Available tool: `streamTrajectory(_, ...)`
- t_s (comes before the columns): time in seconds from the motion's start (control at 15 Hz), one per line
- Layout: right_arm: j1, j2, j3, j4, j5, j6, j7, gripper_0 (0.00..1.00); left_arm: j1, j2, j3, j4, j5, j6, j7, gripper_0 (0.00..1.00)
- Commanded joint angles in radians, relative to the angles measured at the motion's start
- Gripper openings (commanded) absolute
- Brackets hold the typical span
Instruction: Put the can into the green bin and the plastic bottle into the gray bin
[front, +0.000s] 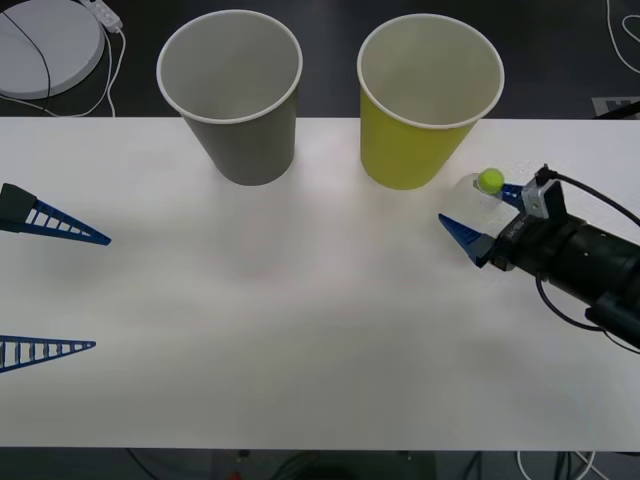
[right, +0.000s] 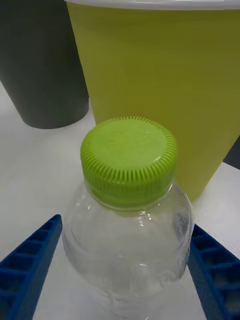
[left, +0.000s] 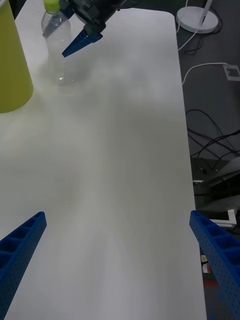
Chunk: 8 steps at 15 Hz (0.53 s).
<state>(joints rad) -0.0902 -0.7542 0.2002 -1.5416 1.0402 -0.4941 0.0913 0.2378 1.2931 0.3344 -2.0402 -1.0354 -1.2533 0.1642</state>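
Even, diffuse overhead light; the white table (front: 300, 330) reads bright, nearly washed out in the front view, with no hard glare. Shadows soft and faint: pale smudges at the bases of the gray bin (front: 240, 110) and the green bin (front: 420, 120). Floor beyond the table dim. Right wrist view: the plastic bottle (right: 129, 220) close and slightly soft, small highlights on its clear shoulder, bins behind softly defocused. Left wrist view: table shows mottled gray patches; the 2 near fingers (left: 20, 245) blurred at the corners.
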Motion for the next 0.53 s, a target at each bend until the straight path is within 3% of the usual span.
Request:
streamTrajectory(0.07,-0.002,0.01,0.001,0.0,-0.014,-0.004,-0.005,0.0,0.0,0.0,0.0,0.0,0.0,0.0,0.0,1.0)
streamTrajectory(0.53,-0.002,0.009,-0.004,0.0,-0.017,-0.015,-0.005,0.0,0.0,0.0,0.0,0.0,0.0,0.0,0.0,1.0)
